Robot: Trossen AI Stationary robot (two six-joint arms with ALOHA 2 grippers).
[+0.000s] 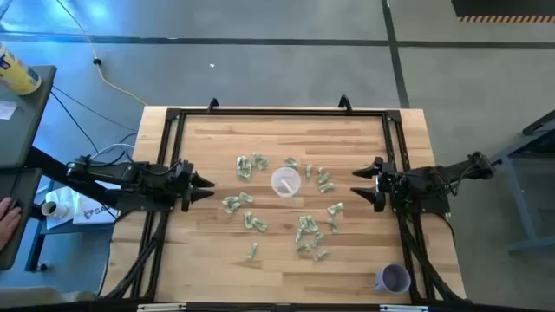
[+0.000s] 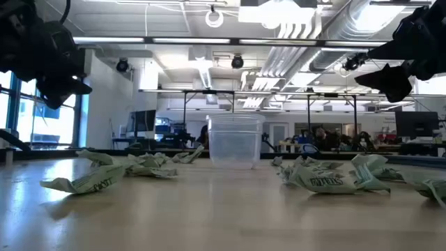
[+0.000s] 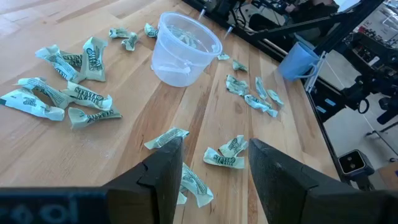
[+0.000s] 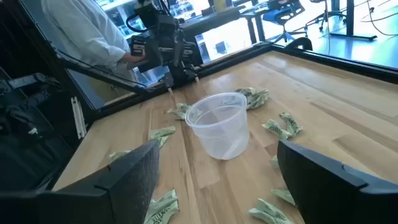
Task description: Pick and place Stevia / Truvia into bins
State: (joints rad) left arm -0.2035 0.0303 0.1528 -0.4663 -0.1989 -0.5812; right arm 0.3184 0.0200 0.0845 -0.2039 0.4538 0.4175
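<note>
Several crumpled green-and-white sweetener packets [image 1: 253,222] lie scattered flat on the wooden table around a small clear plastic cup [image 1: 285,183] that stands upright near the middle. The cup [image 3: 182,48] [image 4: 219,124] shows in both wrist views and in the low view [image 2: 235,139]; something pale lies inside it, too unclear to name. My left gripper [image 1: 208,183] hovers open above the table's left part, with packets [image 3: 225,153] below its fingers. My right gripper [image 1: 357,184] hovers open above the right part, facing the cup. Neither touches anything.
A lavender-purple cup [image 1: 392,279] stands near the table's near right corner. A black frame [image 1: 277,112] runs along the table's far and side edges. A person's hand [image 1: 7,215] shows past the left edge, and a person in a white top [image 4: 81,31] beyond the left arm.
</note>
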